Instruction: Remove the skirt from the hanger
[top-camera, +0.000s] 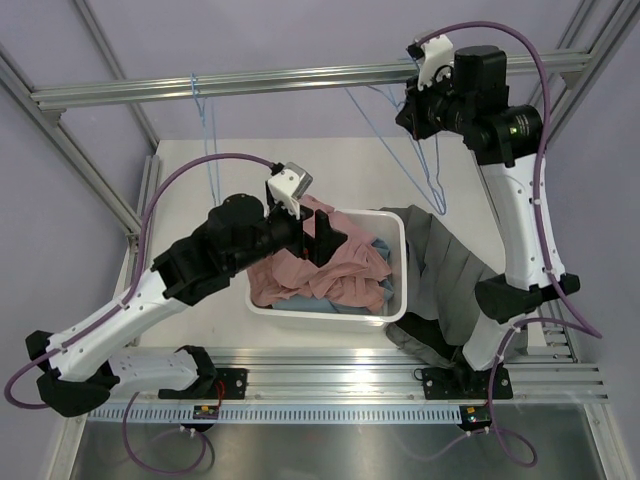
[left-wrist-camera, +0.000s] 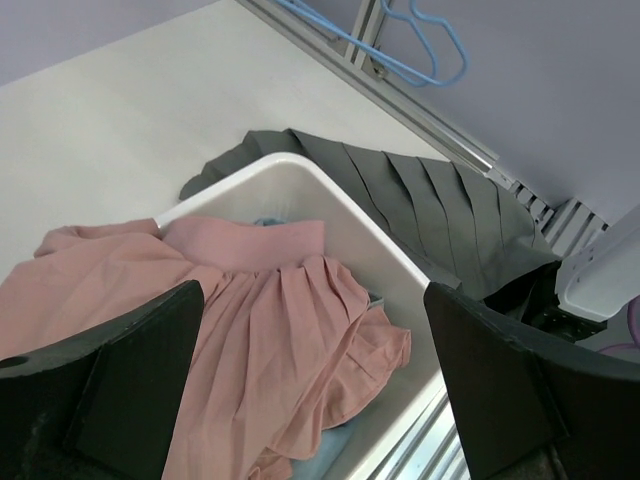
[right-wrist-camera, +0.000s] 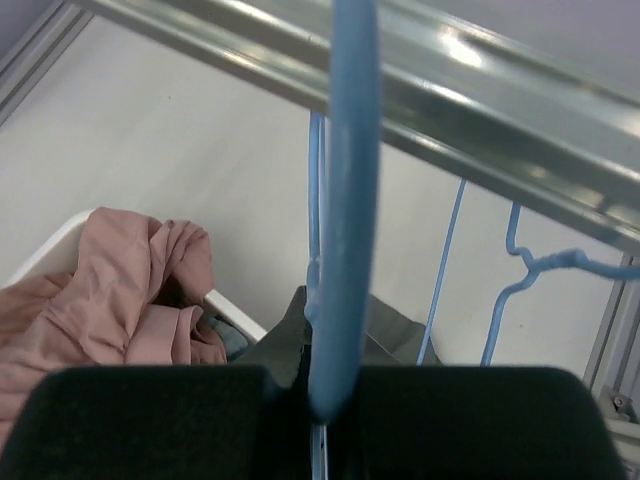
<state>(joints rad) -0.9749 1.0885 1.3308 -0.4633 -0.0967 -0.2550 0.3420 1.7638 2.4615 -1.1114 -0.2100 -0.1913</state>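
Note:
A grey pleated skirt lies on the table to the right of the white basket. It lies clear of the blue hangers above it. My right gripper is up at the metal rail, shut on the hanger's hook; in the right wrist view the gripper has the skirt below it. My left gripper is open and empty over a pink skirt in the basket. The grey skirt lies beyond the rim.
The metal rail crosses the back of the cell, with framing posts at both sides. Another blue hanger hangs at its left. More blue hangers hang beside mine. Light blue cloth lies under the pink skirt.

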